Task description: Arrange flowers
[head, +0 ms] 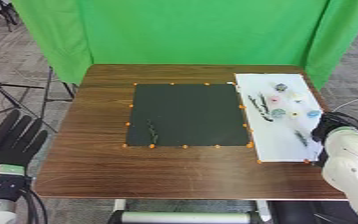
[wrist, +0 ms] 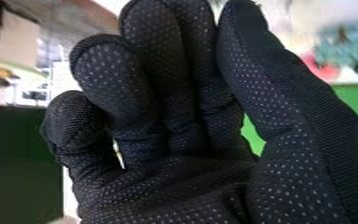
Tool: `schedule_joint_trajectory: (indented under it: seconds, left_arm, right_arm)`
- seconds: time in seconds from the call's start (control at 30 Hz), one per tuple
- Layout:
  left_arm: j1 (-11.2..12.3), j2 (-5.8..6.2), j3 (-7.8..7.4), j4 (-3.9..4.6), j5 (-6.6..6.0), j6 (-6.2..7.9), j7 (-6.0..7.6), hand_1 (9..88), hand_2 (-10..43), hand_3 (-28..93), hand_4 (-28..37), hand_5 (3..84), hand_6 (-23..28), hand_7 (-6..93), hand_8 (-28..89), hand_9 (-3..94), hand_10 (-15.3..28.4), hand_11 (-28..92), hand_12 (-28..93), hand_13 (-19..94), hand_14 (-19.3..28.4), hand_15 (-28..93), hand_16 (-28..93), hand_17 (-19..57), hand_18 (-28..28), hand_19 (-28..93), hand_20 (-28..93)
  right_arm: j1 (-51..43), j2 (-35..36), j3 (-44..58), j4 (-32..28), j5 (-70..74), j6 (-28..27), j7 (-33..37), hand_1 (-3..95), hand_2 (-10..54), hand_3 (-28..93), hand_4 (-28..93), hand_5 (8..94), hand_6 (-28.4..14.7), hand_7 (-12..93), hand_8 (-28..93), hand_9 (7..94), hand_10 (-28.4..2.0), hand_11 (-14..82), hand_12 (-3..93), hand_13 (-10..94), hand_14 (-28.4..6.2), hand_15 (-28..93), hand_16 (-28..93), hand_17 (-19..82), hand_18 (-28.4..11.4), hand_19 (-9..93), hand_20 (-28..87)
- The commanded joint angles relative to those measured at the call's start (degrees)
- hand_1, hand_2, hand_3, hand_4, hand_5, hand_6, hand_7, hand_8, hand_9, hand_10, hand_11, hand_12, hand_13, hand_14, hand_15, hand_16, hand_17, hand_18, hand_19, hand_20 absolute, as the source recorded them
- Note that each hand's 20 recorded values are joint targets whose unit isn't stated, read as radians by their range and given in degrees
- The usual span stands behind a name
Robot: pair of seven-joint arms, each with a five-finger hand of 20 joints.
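My right hand point(head: 334, 124) is at the right edge of the white board point(head: 278, 145), beside the flowers. In the right wrist view that hand point(wrist: 175, 185) has relaxed, slightly bent fingers with nothing visible between them and the thumb. On the white board lie a blue flower point(head: 313, 114), a teal one point(head: 278, 113), a pink one point(head: 275, 99), a dark bluish one point(head: 281, 87), dark twigs point(head: 263, 109) and a green sprig point(head: 301, 138). Another green sprig point(head: 152, 132) lies on the black board point(head: 189, 112), toward its lower left. My left hand point(head: 11, 137) is open, off the table's left side.
The brown table point(head: 87, 165) carries both boards, with orange markers point(head: 185, 146) along their edges. Behind it hangs a green curtain point(head: 202, 32). Tripod legs point(head: 15, 102) stand on the floor at the left.
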Motion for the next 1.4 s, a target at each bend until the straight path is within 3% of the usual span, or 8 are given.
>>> schedule_joint_trajectory:
  seconds: [0.03, 0.1, 0.2, 0.6, 0.73, 0.8, 1.2, 1.4]
  left_arm:
    - [0.8, -0.45, 0.3, -0.32, -0.31, 0.26, 0.14, 24.5, 13.1, 70, -28.3, 35.4, 7.8, 14.8, -10, 33.2, 15.0, 24, 13, 24, 14.6, 37, -7, -5.2, 12.2, 27, 9]
    - [0.7, -0.51, 0.33, -0.28, -0.33, 0.28, -0.03, 24.5, 13.1, 70, -28.3, 35.4, 7.8, 14.7, -10, 33.1, 15.0, 24, 13, 24, 14.6, 38, -7, -5.2, 12.2, 27, 9]
    - [0.7, -0.48, 0.24, -0.31, -0.26, 0.42, 0.03, 24.4, 13.1, 70, -28.3, 35.4, 7.7, 14.8, -10, 33.2, 14.9, 24, 13, 24, 14.6, 37, -7, -5.2, 12.2, 27, 9]
    - [0.1, -0.46, 0.09, 0.02, 0.02, 0.42, -1.03, 24.3, 13.0, 70, -28.3, 35.3, 7.7, 15.0, -10, 33.1, 14.9, 24, 13, 24, 14.7, 37, -7, -5.2, 12.2, 27, 9]
    - [0.0, -0.29, 0.03, -0.01, -0.09, 0.68, -0.88, 24.3, 13.0, 70, -28.3, 35.3, 7.7, 14.9, -10, 33.1, 14.9, 24, 13, 24, 14.6, 37, -7, -5.2, 12.2, 27, 9]
    - [0.2, -0.36, -0.04, -0.07, -0.17, 0.61, -0.9, 24.4, 13.1, 69, -28.3, 35.4, 7.7, 14.9, -10, 33.1, 14.9, 24, 13, 24, 14.6, 37, -7, -5.2, 12.2, 27, 9]
    - [0.7, -0.37, 0.33, -0.11, -0.56, 0.46, -0.18, 24.3, 13.2, 70, -28.3, 35.6, 7.8, 14.9, -10, 33.4, 14.9, 24, 13, 24, 14.7, 38, -7, -5.1, 12.2, 27, 9]
    - [1.3, -0.33, -0.25, -0.48, -0.44, 0.63, -0.15, 24.4, 13.2, 70, -28.3, 35.6, 7.8, 14.9, -10, 33.4, 14.9, 24, 13, 24, 14.7, 38, -7, -5.2, 12.2, 27, 9]
  right_arm:
    - [-0.5, 0.3, 1.2, -4.5, 0.0, -0.6, 2.3, 52.4, -6.2, 71, -23, 77.5, -3.1, 36, 23, 82.8, -13.9, 32.9, 35.9, 77, -11.7, 61, 32, 44, -25.4, 93, 39]
    - [0.4, 0.0, 0.4, -4.5, 0.7, -5.3, 4.6, 48.5, -8.4, 70, -18, 78.4, -3.6, 33, 22, 82.7, -14.5, 32.4, 34.4, 77, -11.9, 60, 32, 44, -25.6, 93, 39]
    - [0.6, -0.5, -0.1, -3.6, 1.0, -7.4, 5.4, 35.7, -9.1, 68, -16, 78.7, -5.3, 27, -5, 81.0, -16.2, 32.2, 29.7, 76, -12.7, 59, 33, 44, -26.1, 93, 40]
    - [-0.6, -2.4, -0.1, 1.6, 6.3, -13.9, 6.2, 36.9, -9.5, 66, -22, 78.3, -5.7, 22, -8, 80.1, -16.7, 31.1, 28.9, 75, -13.4, 59, 32, 43, -26.5, 93, 39]
    - [-2.4, -2.6, 0.3, 2.2, 5.7, -9.5, 4.9, 48.7, -9.5, 63, -21, 78.9, -5.2, 23, 13, 81.7, -15.1, 31.1, 30.9, 76, -12.1, 59, 32, 43, -26.1, 93, 39]
    - [-3.2, -2.7, 0.9, 1.9, 6.5, -7.3, 4.2, 53.2, -9.5, 64, -21, 81.3, -3.9, 25, 18, 85.0, -12.6, 25.5, 40.8, 78, -11.5, 59, 33, 44, -25.8, 93, 40]
    - [-7.6, -2.8, 4.6, -6.9, -0.7, 6.3, 0.4, 53.0, -9.5, 72, -18, 81.2, -2.9, 30, 26, 87.3, -11.1, 25.0, 45.8, 81, -9.9, 59, 34, 48, -25.2, 93, 43]
    - [-2.5, -4.5, 1.6, -14.4, 2.1, 3.6, -1.5, 52.1, -9.5, 72, -17, 80.9, -2.9, 32, 26, 87.1, -11.7, 27.3, 44.6, 82, -9.4, 59, 34, 49, -25.1, 93, 44]
